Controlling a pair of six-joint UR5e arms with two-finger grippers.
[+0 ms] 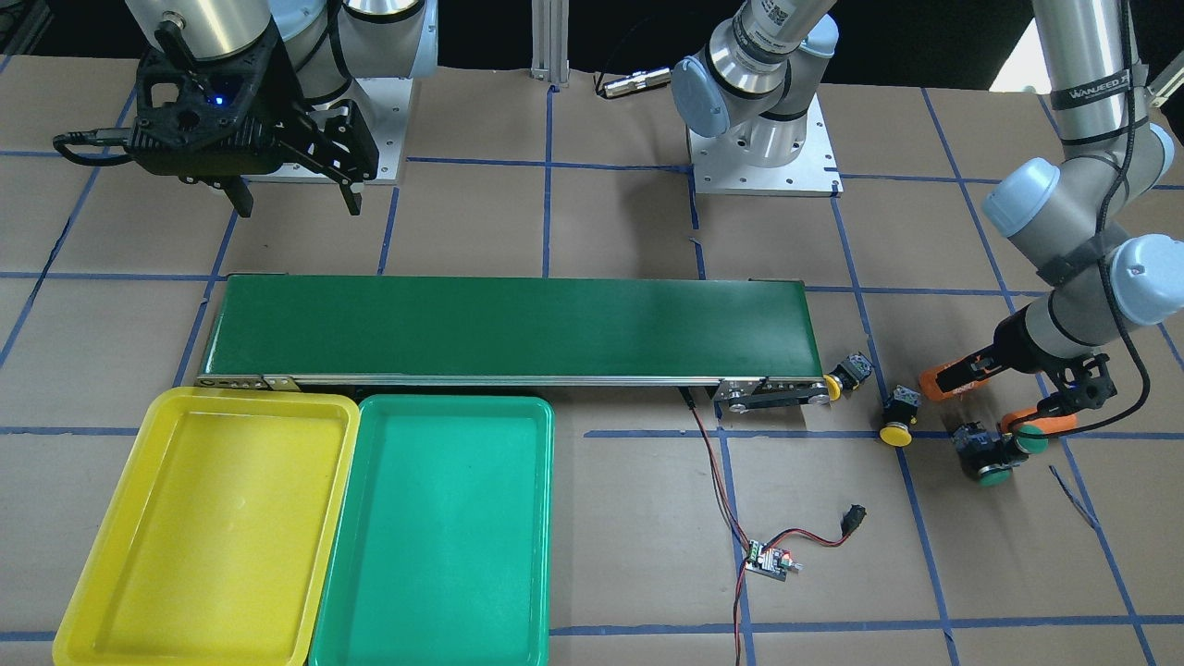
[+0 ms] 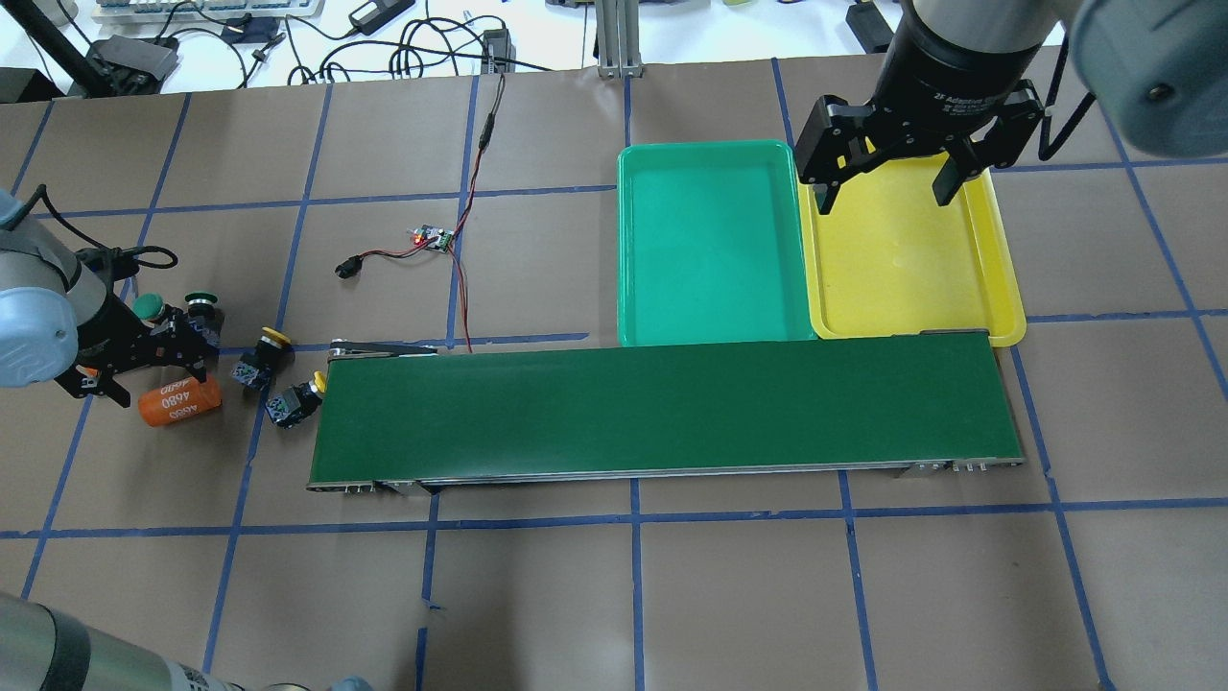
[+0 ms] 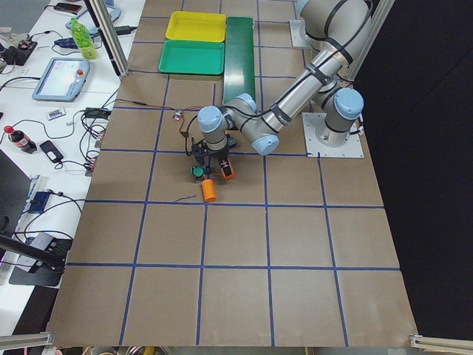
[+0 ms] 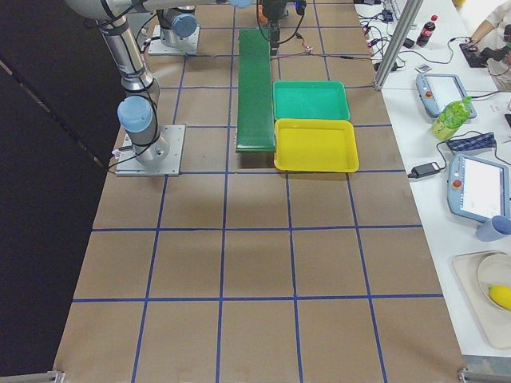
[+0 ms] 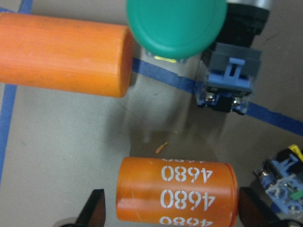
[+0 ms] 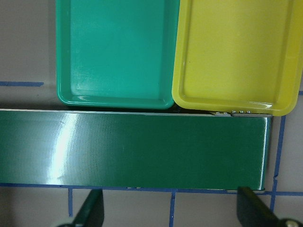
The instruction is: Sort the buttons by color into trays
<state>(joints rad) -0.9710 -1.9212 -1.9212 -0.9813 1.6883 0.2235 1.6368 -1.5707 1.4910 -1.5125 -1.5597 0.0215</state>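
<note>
Four buttons (image 1: 897, 421) lie on the table (image 1: 647, 573) off the conveyor belt's (image 1: 509, 324) end, far from the yellow tray (image 1: 213, 527) and green tray (image 1: 435, 536), and we see the left gripper (image 5: 173, 213) spread open with the orange 4680 cylinder (image 5: 175, 189) between its fingers, right gripper (image 2: 885, 197) also open, high above the belt's tray end.

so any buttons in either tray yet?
No, the yellow tray and the green tray both show only bare plastic inside in the front-facing view.
</note>
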